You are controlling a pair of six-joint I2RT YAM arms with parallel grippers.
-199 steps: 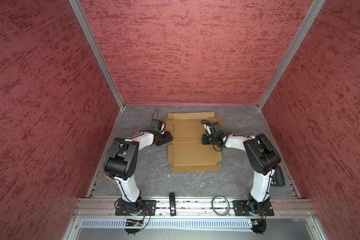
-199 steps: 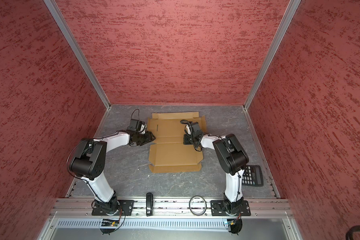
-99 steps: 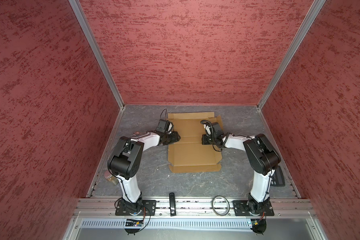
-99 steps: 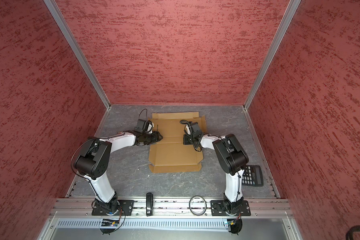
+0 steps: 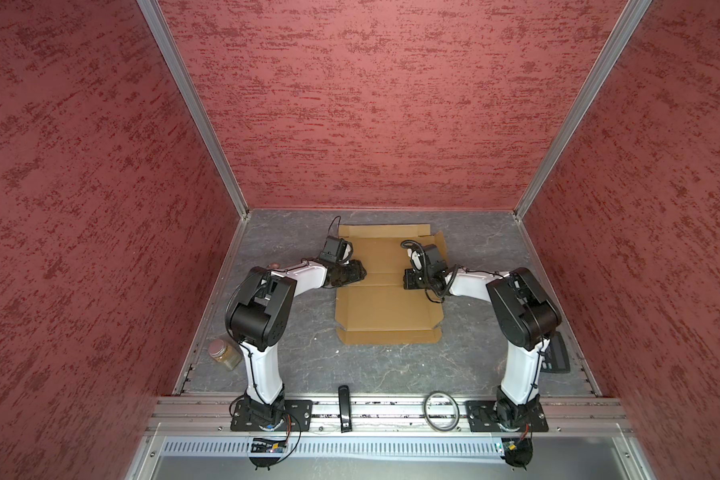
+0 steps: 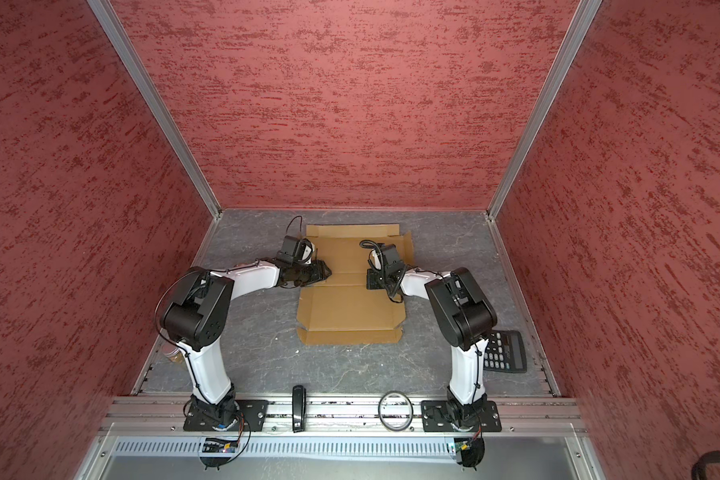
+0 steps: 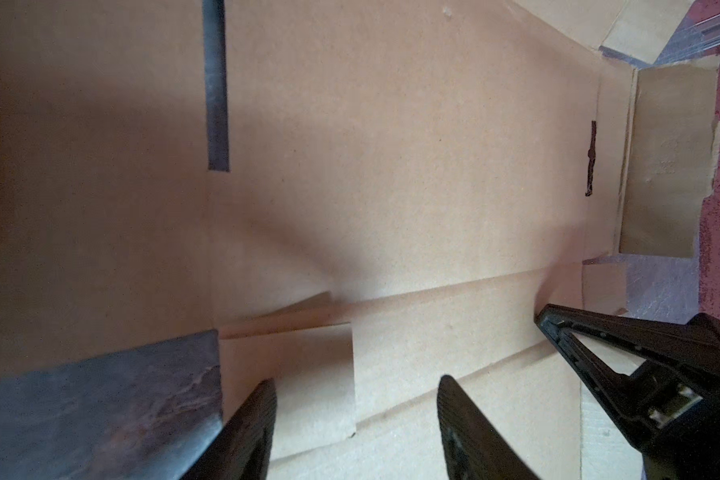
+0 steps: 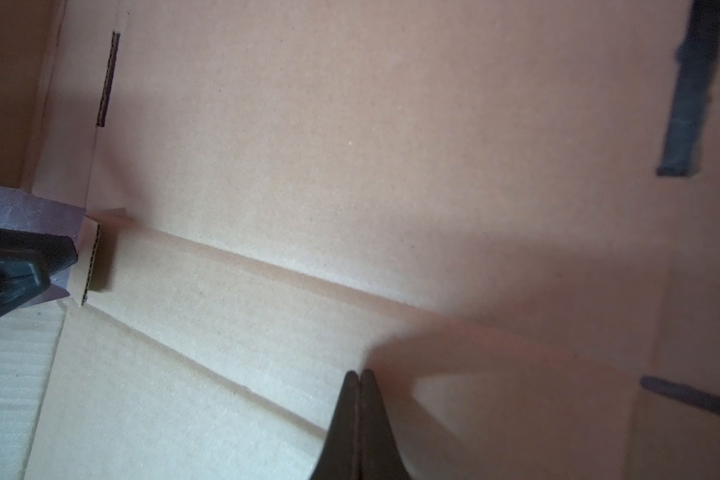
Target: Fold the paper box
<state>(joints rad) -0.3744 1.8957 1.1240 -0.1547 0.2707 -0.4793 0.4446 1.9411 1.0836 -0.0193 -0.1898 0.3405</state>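
Paper box (image 5: 387,307) lies mostly flat mid-table (image 5: 292,345), with its far-right flap (image 5: 440,246) tilted up. We see the left gripper (image 5: 359,272) has slid in from beside the sheet onto its left edge at the middle crease band. Its jaws are apart and grip nothing, with the small side tab (image 7: 292,374) by one finger. Right gripper (image 5: 409,284) hasn't moved: clenched empty, tips pressing the same band. We reckon only the right side is now pinned.

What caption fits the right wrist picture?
Shut right tool above a crease in the brown paper box.
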